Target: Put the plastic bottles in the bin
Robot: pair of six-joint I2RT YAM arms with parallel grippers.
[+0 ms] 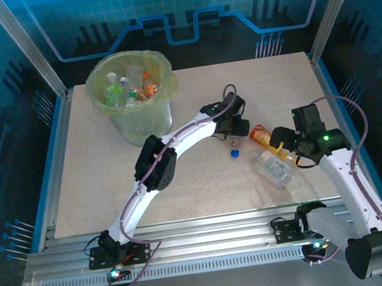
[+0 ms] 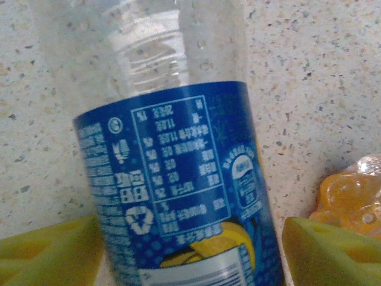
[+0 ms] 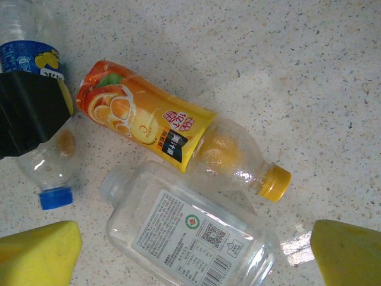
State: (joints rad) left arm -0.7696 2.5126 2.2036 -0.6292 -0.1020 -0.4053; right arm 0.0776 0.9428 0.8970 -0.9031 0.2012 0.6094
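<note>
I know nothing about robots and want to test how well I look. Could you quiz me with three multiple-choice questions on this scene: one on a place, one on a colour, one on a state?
1. Where on the table does the bin stand?
A) far left
B) near right
C) near edge, between the arms

2. What colour is the cap of the orange-labelled bottle?
A) green
B) yellow
C) red

3. How are the right arm's fingers?
A) shut on a bottle
B) shut on a loose cap
C) open, holding nothing

Answers:
1 A: the top view shows the bin at the far left.
2 B: the right wrist view shows a yellow cap.
3 C: the fingers are spread wide above the clear bottle.
</note>
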